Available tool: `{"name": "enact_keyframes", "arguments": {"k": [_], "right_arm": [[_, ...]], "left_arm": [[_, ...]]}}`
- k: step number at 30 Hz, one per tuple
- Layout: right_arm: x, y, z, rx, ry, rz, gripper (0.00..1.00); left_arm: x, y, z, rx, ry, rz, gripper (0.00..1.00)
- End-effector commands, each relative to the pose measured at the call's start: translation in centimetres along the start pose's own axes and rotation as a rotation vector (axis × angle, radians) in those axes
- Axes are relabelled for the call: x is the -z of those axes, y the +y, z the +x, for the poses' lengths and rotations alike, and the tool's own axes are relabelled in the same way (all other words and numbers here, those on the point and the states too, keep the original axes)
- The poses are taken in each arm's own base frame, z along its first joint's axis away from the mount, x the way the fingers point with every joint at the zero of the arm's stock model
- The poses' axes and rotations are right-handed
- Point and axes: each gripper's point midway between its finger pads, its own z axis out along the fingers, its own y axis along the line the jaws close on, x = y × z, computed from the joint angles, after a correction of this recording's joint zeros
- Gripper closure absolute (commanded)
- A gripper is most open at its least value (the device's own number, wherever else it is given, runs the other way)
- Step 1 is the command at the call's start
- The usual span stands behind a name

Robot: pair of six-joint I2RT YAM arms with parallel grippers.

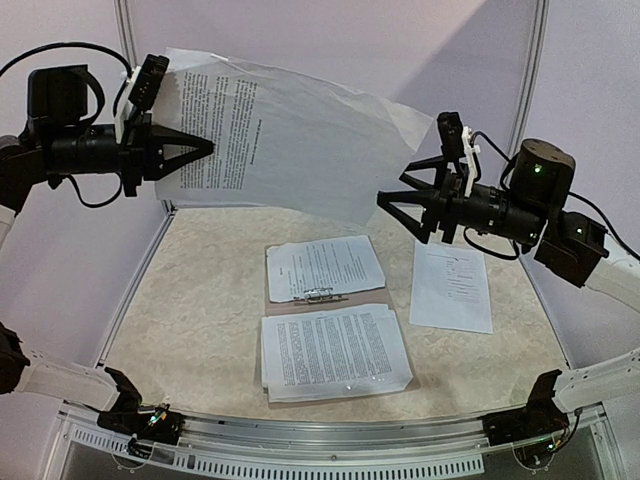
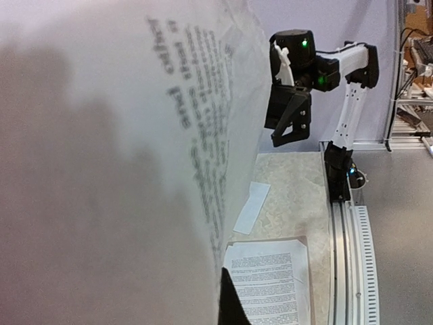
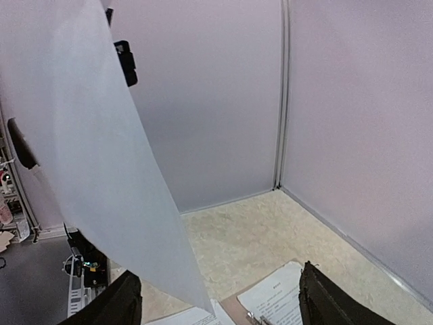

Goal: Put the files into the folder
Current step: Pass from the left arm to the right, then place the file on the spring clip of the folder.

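The raised sheet (image 1: 290, 140) fills my left wrist view and hides the left gripper (image 1: 205, 148) pinching its edge. My right gripper (image 1: 400, 215) hangs spread just beside its lower corner. The folder (image 1: 378, 297) lies mostly buried under two stacks (image 1: 335, 350) on the beige table (image 1: 200, 320), with pale walls (image 1: 330, 40) around.

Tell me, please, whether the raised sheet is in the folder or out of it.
Out: the left gripper, shut on its edge, holds the sheet in the air, above the folder lying on the table.
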Motion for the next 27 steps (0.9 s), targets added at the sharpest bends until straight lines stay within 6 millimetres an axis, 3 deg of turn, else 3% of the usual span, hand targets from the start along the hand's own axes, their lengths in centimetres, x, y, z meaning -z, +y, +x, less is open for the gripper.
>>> {"name": "enact_keyframes", "arguments": {"k": [1,4,6,9,10,11,12,13,15,16,19,22,27], "right_arm": [[-0.8,1.3,-1.9,-0.03,-0.093,-0.109,0.29],[-1.2,1.5,-2.1,-0.049,-0.114,-0.141,0.47],[-1.4,1.9,-2.3,-0.063,-0.121,-0.182,0.63],[-1.8,2.3,-2.1,-0.081,-0.113,-0.229,0.97],[-1.9,2.2,-2.0,-0.085,-0.11,-0.23,1.0],[-2.0,2.0,-2.0,-0.092,-0.106,-0.221,1.0],[-2.0,1.5,-2.0,-0.106,-0.1,-0.207,1.0],[-2.0,1.0,-1.9,-0.118,-0.09,-0.188,1.0],[-2.2,-0.4,-1.5,-0.145,-0.049,-0.146,1.0],[-2.3,-1.1,-1.0,-0.151,-0.023,-0.127,1.0],[-2.4,-2.5,0.8,-0.161,0.052,-0.11,1.0],[-2.5,-3.4,2.6,-0.184,0.124,-0.13,1.0],[-2.4,-4.6,3.5,-0.212,0.154,-0.173,1.0]], "left_arm": [[0.1,-0.2,0.0,0.028,-0.019,0.03,1.0],[0.1,-0.3,0.0,0.032,-0.024,0.042,1.0],[0.1,-0.2,-0.1,0.035,-0.028,0.044,1.0],[-0.1,-0.1,0.3,0.049,-0.022,0.048,1.0],[-0.3,0.0,0.6,0.056,-0.017,0.044,1.0],[-0.4,0.3,0.9,0.061,-0.011,0.033,0.92],[-0.5,0.7,1.3,0.068,-0.002,0.013,0.65],[-0.6,1.3,1.6,0.073,0.01,-0.015,0.47],[-0.6,2.5,2.2,0.072,0.035,-0.083,0.3],[-0.6,3.3,2.5,0.071,0.046,-0.121,0.28],[-0.8,5.0,3.4,0.075,0.071,-0.188,0.32],[-1.3,6.4,4.8,0.104,0.084,-0.208,0.49],[-2.3,7.6,7.3,0.146,0.087,-0.167,0.77]]}}
